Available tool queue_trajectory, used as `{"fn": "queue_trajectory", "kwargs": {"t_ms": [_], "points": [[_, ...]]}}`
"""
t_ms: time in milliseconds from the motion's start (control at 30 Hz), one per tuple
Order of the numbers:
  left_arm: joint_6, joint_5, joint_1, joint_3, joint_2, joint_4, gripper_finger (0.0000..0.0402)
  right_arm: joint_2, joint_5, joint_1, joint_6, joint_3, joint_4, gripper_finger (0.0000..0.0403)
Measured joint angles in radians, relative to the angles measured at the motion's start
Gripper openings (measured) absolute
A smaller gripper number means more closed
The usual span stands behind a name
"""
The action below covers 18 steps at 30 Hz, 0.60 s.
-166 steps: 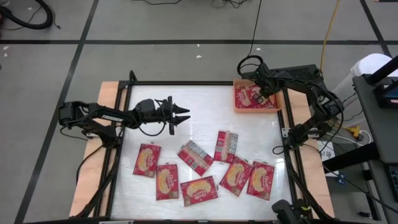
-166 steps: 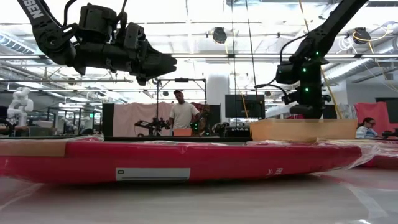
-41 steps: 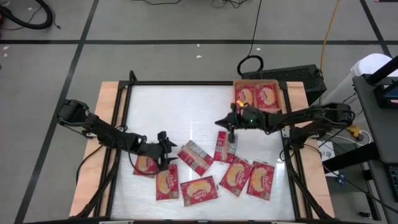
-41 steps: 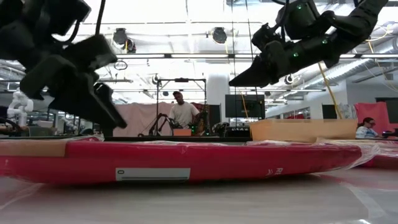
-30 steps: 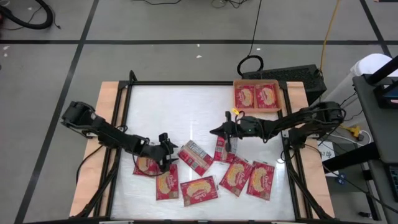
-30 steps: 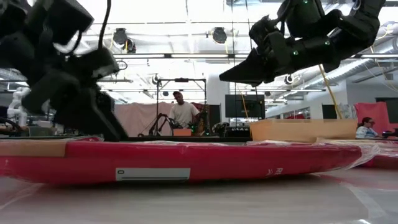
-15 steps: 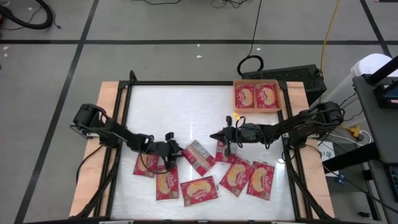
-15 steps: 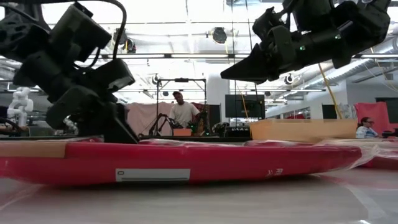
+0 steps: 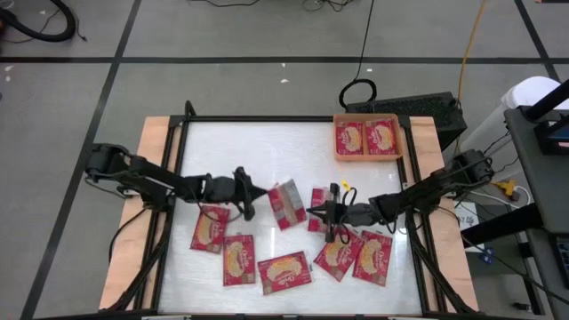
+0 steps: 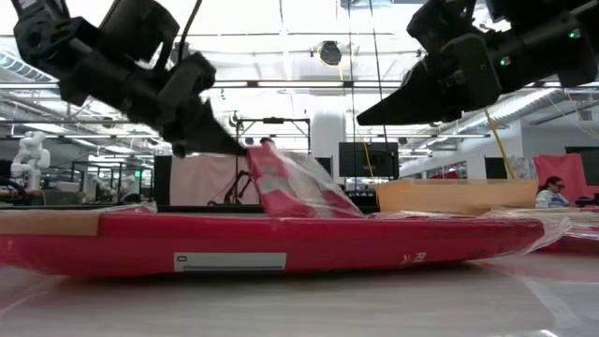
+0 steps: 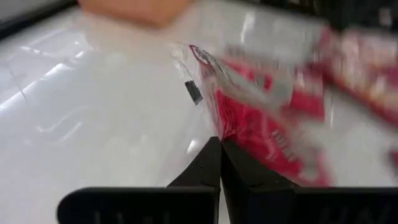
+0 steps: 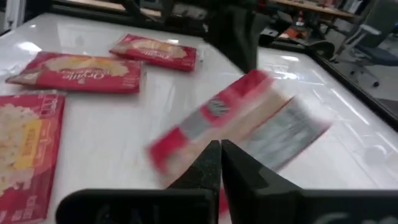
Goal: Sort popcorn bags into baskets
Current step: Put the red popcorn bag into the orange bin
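White tabletop (image 9: 249,151) with scattered bags: we see the left gripper (image 9: 252,197) pinched on one bag's (image 9: 286,203) edge, lifting it; we judge it light, floppy, slippery. Right gripper (image 9: 318,213), fingers together, holds nothing, beside another bag (image 9: 317,197).

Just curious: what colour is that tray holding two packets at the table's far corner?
Orange tray, clearest in the high view.
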Motion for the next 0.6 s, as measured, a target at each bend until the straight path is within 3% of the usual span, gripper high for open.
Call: {"fn": "queue_trajectory", "kwargs": {"t_ms": [200, 500, 600], "points": [[-0.054, 0.002, 0.06, 0.0, -0.101, 0.008, 0.0003, 0.0, 0.014, 0.009, 0.025, 0.0, 0.031, 0.006], [-0.14, -0.004, 0.128, 0.0, -0.116, 0.06, 0.0002, 0.077, 0.24, -0.023, -0.03, 0.0, 0.123, 0.0166], [-0.134, -0.002, 0.141, 0.0, -0.116, 0.098, 0.0001, 0.138, 0.243, -0.063, -0.053, 0.014, 0.206, 0.0191]]}}
